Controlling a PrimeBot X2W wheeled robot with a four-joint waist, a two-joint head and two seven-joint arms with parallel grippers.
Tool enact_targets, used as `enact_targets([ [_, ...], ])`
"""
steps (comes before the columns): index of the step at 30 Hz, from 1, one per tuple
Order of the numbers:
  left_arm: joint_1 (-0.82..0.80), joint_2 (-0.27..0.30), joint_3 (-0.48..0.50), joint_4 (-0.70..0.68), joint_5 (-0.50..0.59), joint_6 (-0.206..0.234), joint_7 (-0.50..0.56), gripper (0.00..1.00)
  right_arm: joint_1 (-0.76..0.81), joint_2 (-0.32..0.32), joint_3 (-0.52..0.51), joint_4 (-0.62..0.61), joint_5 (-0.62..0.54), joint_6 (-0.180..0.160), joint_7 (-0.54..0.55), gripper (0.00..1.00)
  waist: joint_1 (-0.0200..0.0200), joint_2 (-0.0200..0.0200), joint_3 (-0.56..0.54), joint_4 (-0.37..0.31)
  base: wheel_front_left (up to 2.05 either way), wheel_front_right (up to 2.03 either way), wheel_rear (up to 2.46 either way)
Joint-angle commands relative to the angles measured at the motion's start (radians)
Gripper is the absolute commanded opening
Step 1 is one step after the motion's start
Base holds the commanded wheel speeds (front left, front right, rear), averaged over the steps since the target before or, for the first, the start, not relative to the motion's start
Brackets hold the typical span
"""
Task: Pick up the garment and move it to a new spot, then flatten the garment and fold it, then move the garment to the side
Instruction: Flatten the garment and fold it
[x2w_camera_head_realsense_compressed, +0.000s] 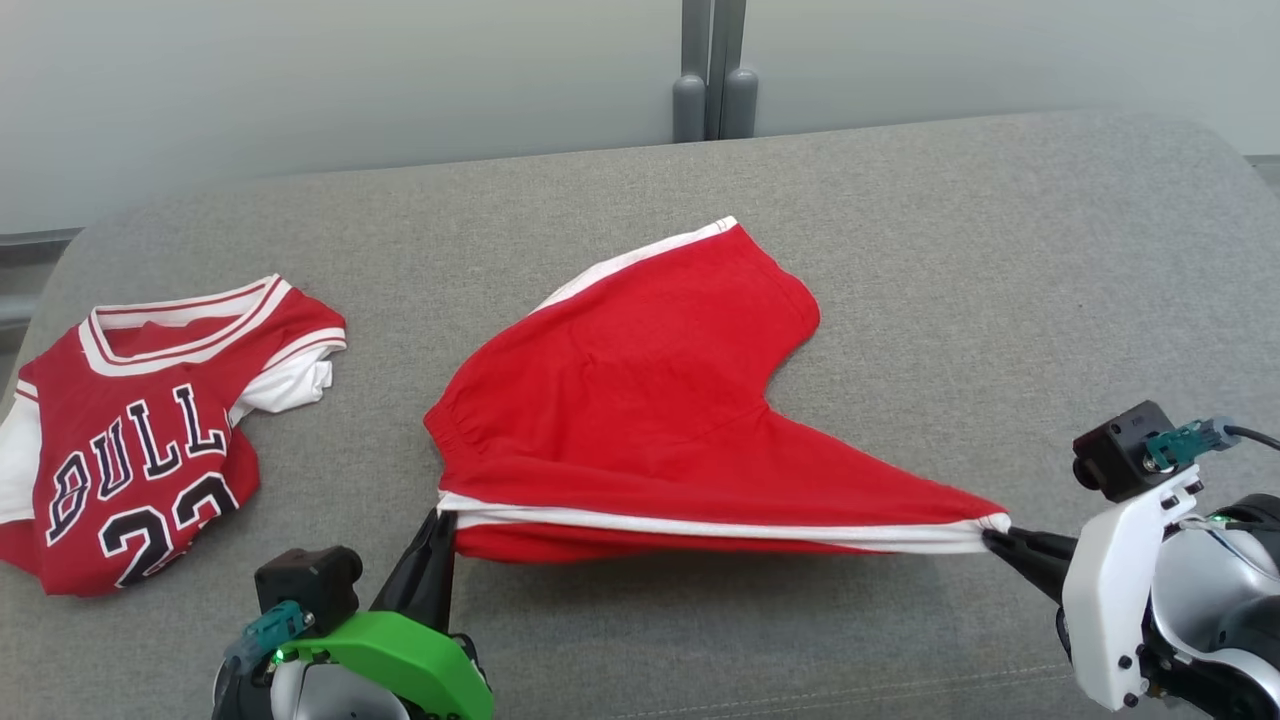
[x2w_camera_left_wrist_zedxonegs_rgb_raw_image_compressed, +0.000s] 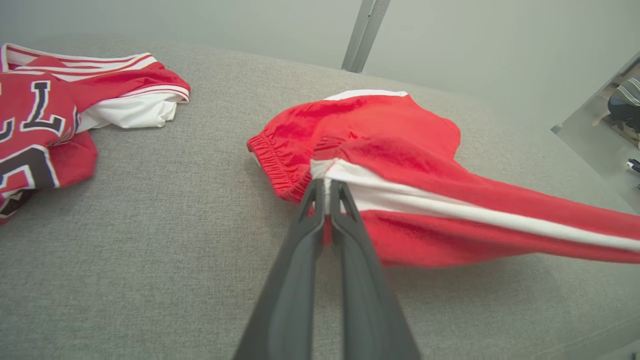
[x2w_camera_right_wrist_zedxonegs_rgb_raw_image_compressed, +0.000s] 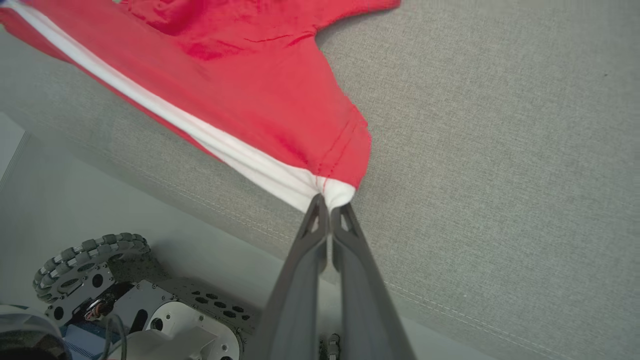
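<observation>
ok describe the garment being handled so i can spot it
On the grey padded surface, look right of the jersey. It's the red shorts, stretched between the left tool and right tool: what shows is plain red with a white side stripe, no lettering or numbers.

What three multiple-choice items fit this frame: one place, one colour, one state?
1. Where is the basketball jersey?
A: on the robot's left of the red shorts
B: on their right
C: on top of them
2. What colour is the shorts' side stripe?
A: black
B: white
C: blue
3. What state are the left tool and right tool in?
A: both open
B: both shut on the shorts
C: one open

Key:
1 A, it lies apart at the head view's left.
2 B, a white band runs between the tools.
3 B, each pinches one end of the stripe.
</observation>
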Motion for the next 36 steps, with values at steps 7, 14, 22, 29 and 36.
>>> enact_targets([
  [7, -0.040, 0.018, 0.000, -0.044, -0.001, 0.013, 0.048, 0.00, -0.105, 0.030, 0.012, 0.033, -0.042, -0.002, -0.075, 0.00, 0.0001, -0.0001, 0.037, 0.013, 0.00, 0.00, 0.00],
  [14, -0.179, -0.009, -0.021, 0.019, 0.016, 0.002, 0.076, 0.00, -0.331, 0.000, 0.120, 0.183, -0.078, -0.001, -0.112, 0.00, 0.0001, -0.0001, 0.101, 0.047, 0.00, 0.00, 0.00],
  [22, -0.348, -0.042, -0.028, 0.118, 0.020, -0.024, 0.053, 0.00, -0.656, -0.051, 0.330, 0.374, -0.096, -0.002, -0.180, 0.00, 0.0001, -0.0001, 0.193, 0.076, 0.00, 0.00, 0.00],
  [29, -0.482, -0.065, -0.026, 0.207, 0.018, -0.035, 0.019, 0.00, -0.898, -0.073, 0.495, 0.571, -0.112, -0.002, -0.283, 0.00, 0.0001, -0.0001, 0.268, 0.111, 0.00, 0.00, 0.00],
  [36, -0.578, -0.088, -0.024, 0.291, -0.001, -0.039, -0.015, 0.00, -1.056, -0.053, 0.598, 0.731, -0.088, -0.002, -0.386, 0.00, 0.0001, -0.0001, 0.312, 0.144, 0.00, 0.00, 0.00],
])
